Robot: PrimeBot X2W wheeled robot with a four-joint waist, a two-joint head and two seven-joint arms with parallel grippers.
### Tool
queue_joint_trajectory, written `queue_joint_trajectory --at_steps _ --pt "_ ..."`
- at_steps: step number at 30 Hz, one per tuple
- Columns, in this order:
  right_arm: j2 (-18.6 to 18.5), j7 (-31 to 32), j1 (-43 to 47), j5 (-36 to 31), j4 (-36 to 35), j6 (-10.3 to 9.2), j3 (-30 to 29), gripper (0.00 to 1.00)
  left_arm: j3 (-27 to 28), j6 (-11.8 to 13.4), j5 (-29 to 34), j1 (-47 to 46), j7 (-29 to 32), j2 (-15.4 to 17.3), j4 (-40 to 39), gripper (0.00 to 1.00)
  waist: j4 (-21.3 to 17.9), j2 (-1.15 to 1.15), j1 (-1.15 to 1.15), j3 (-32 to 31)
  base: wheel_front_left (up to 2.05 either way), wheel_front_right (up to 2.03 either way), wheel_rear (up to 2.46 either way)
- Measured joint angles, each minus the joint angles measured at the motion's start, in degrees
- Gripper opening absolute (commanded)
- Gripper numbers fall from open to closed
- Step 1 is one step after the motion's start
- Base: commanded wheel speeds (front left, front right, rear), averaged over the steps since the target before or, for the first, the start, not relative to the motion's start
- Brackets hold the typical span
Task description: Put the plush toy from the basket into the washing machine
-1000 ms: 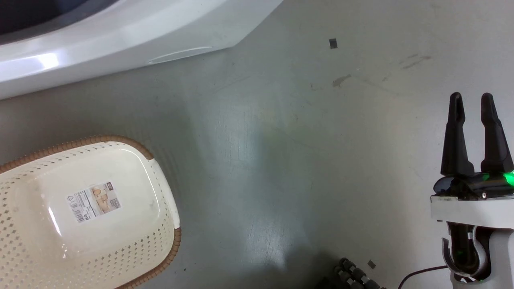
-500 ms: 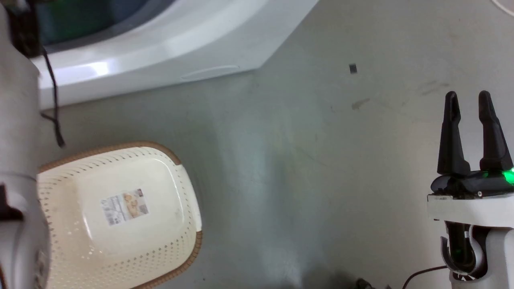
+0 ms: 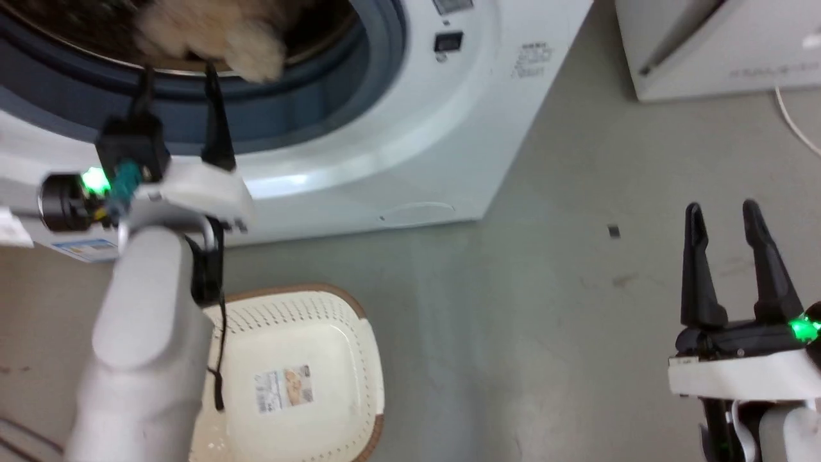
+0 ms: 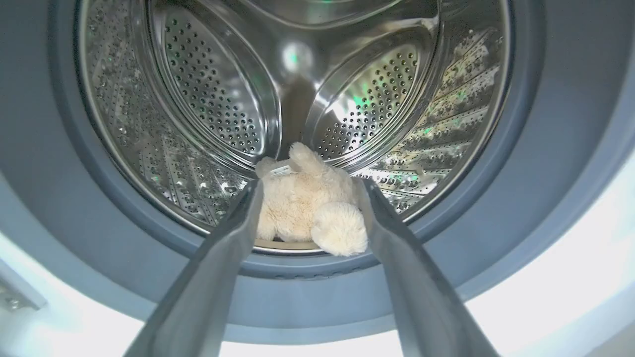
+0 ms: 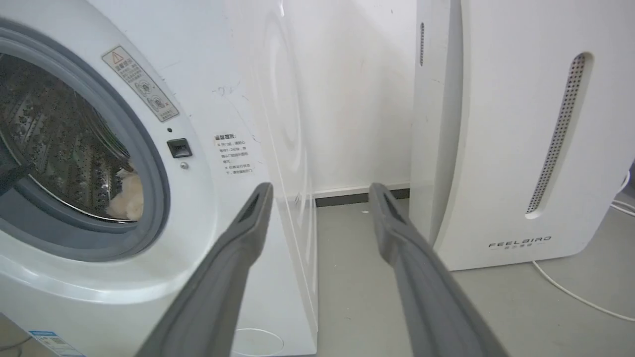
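At far left, before the porthole: left gripper point(image 3: 178, 70), two long dark fingers spread wide and holding nothing, tips level with the grey rubber gasket point(image 4: 540, 148). Straight ahead of those tips, inside the washing machine point(image 3: 410, 128): plush toy point(image 4: 307, 208), cream-beige, long-piled, lumpy and soft. It lies on the low front of the drum point(image 4: 208, 89), a shiny steel shell dotted with holes. Its long axis runs into the drum, the small white tag at the deeper end and one rounded limb nearest the mouth, at the drum's front lip. The wrist view frames the toy between the two fingers; whether the tips brush the pile cannot be told. The left arm is by far the nearer. Judged from this, the drop is made, and the coming move is a straight pull back along the fingers' line without snagging that near limb. Below, on the grey floor point(image 3: 545, 321): basket point(image 3: 359, 308), cream perforated plastic with a brown braided rim, a sticker point(image 3: 284, 388) on its bare bottom. Far right, well apart from the toy: right gripper point(image 3: 720, 208), fingers parted, holding nothing. Beyond it: white slotted appliance point(image 5: 496, 124), smooth-cased, with a thin white cable point(image 3: 795, 128).
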Motion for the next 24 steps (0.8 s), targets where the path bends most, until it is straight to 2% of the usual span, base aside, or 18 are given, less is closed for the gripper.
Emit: queue_joint_trajectory --at_steps 12,16,24 --pt "0.0 0.0 5.51 -3.53 0.81 0.0 0.02 1.0 0.51 1.32 3.56 18.74 0.0 -3.98 -13.7 1.0 5.62 0.0 0.0 -10.59 0.0 0.0 0.0" --pt "0.0 0.0 7.08 -4.13 1.07 0.0 -0.25 1.0 0.63 0.71 4.13 24.19 -0.01 -4.72 -17.77 1.0 7.11 0.0 0.0 -13.76 0.0 0.0 0.0" --pt "0.0 0.0 11.01 -4.24 1.55 0.0 -0.78 1.0 2.37 1.41 5.47 34.35 0.0 -5.26 -22.21 1.0 9.35 0.0 -0.01 -18.84 0.0 0.0 0.0"
